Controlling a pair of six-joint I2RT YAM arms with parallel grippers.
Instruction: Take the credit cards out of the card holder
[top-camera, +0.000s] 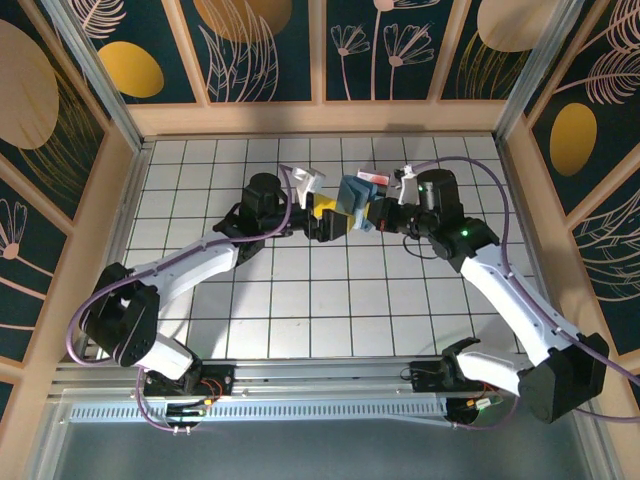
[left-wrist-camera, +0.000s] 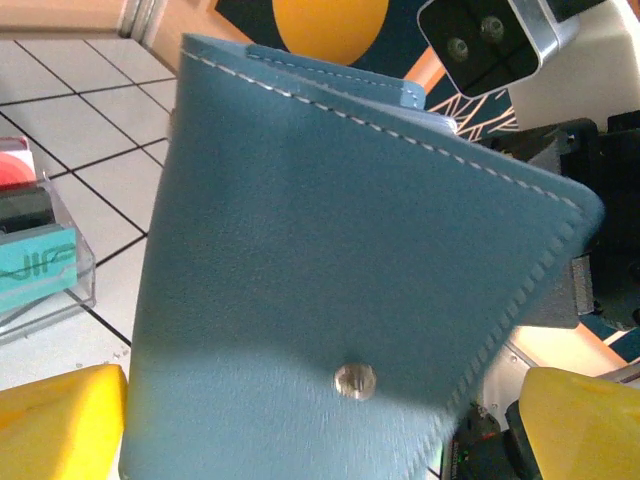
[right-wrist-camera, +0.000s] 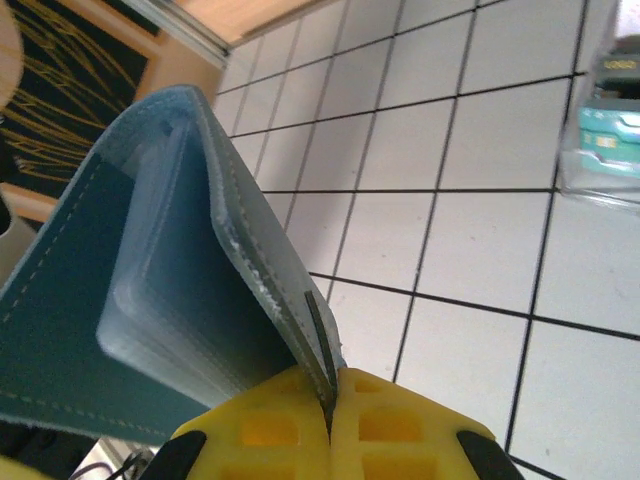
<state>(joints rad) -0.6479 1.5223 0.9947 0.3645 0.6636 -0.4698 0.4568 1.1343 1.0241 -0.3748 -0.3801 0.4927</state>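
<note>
**Left gripper** (top-camera: 328, 213): the jaws stand wide apart, with one yellow finger (left-wrist-camera: 58, 420) at each side of the wallet's lower edge. It grips nothing. Whether the pads brush the material cannot be told.

**Wallet** (top-camera: 352, 198): it is held off the table at the centre, between the two arms, and is partly unfolded. The outer panel with its snap stud (left-wrist-camera: 355, 380) faces the left wrist. The inner side with a clear pocket (right-wrist-camera: 170, 300) faces the right wrist. No cards can be made out, as the pocket's contents are too blurred.

**Tray** (top-camera: 372, 178): clear, on the table just behind the wallet and apart from it.

**Right gripper** (right-wrist-camera: 330, 415): clamped on the edge of one wallet panel, and it alone carries the wallet.

**Assessment:** the step in hand appears to be the left gripper taking a fresh hold.

**Recommendation:**
- The right grip should hold firm.
- The left should reach the inner side and pinch a card edge only, not the pocket layers.
- It should draw along the pocket's opening, slowly, since the soft panel will likely flex.
</note>
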